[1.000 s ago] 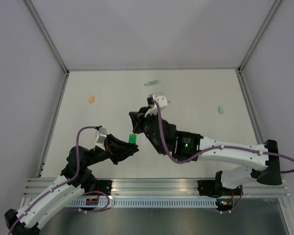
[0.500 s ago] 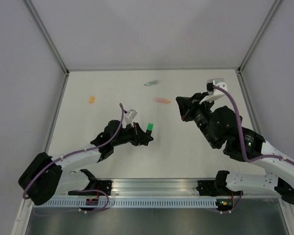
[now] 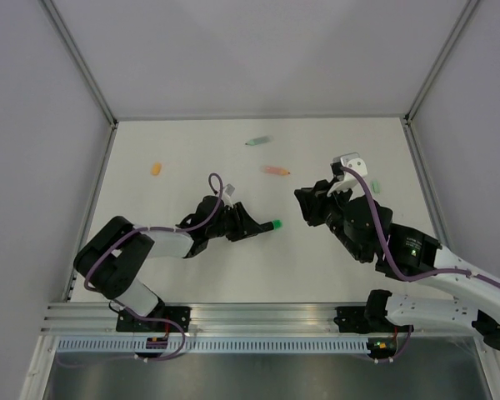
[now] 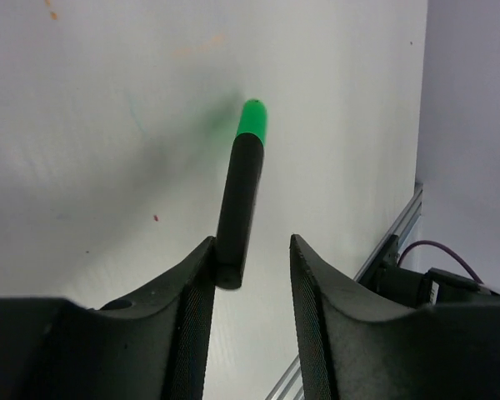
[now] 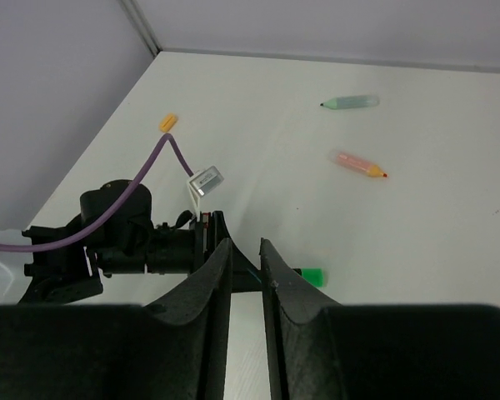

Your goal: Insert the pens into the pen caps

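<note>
The left arm lies low and reaches out flat over the white counter (image 3: pixel 192 275). Its left gripper (image 4: pixel 252 246) is spread apart. The black pen (image 4: pixel 242 183) lies on the counter with its back end between the two fingers. It touches one finger, and there is a gap to the other, so nothing pinches it. The bright green cap (image 4: pixel 252 121) sits on the far end of this pen, pointing away from the gripper.

Just to the right, the right gripper (image 5: pixel 244 246) hangs above the counter. Its fingers are close together with only a thin gap, and nothing is in between.

Farther back on the right, a pale green cap (image 3: pixel 373 187) peeks out beside the right arm. The salmon pen (image 3: pixel 275 170) lies near the middle with its tip bare. An orange cap (image 3: pixel 156 168) lies alone, well off to the left. Farthest back lies the mint green pen (image 3: pixel 256 141), also with its tip bare.
</note>
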